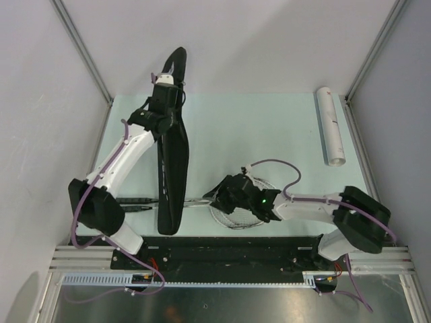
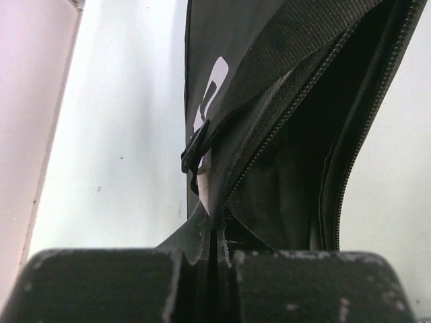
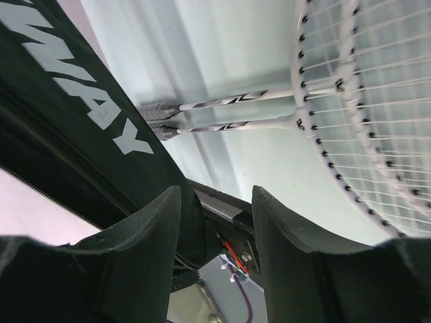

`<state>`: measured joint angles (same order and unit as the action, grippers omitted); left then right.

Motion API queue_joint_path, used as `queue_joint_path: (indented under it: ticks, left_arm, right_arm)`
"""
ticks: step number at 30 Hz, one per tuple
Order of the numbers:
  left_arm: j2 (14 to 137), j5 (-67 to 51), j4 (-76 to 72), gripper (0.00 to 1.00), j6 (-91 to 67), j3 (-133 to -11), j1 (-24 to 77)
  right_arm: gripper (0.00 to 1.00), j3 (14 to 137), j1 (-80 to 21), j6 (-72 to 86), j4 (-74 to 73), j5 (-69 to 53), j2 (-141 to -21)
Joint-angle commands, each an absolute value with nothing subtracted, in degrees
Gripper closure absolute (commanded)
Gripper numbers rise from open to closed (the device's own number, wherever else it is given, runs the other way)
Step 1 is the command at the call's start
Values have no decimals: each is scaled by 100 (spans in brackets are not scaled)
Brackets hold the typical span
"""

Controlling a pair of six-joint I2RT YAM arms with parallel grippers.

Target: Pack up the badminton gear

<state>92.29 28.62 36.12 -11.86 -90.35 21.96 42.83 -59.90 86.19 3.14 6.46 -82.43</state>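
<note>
Two black fingers [image 2: 101, 282] of the left gripper [image 2: 215, 254] are squeezed tight together. A thin edge of the long black racket bag [image 1: 174, 168] is pinched between them. Right by the pinch the bag's zip [image 2: 289, 114] is open, and it is dark inside.

From above, the left gripper holds the bag near its 12 o'clock end. The bag slants down over the pale green table [image 1: 256, 134] in a line from 12 o'clock to 6 o'clock.

The right gripper [image 3: 215, 222] has its fingers apart, with nothing between them. It is over the 9 o'clock side of the round racket heads and points toward 9 o'clock, at the bag. White letters [image 3: 101, 111] show on the bag close to it.

Two white rackets [image 3: 377, 81] lie side by side on the table. Their thin shafts [image 3: 229, 101] run toward 9 o'clock. The bag lies across them near its 6 o'clock end. Their black handles [image 1: 135, 202] stick out on the bag's 9 o'clock side.

A white tube [image 1: 331, 124] lies flat near the table's 2 o'clock corner, well apart from both grippers.
</note>
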Motion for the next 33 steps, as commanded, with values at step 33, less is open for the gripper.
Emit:
queue_joint_path:
  ticks: [33]
  left_arm:
    - [8095, 3683, 3120, 100, -1063, -8587, 2180]
  right_arm:
    - [61, 5897, -7172, 12436, 449, 2724, -11294]
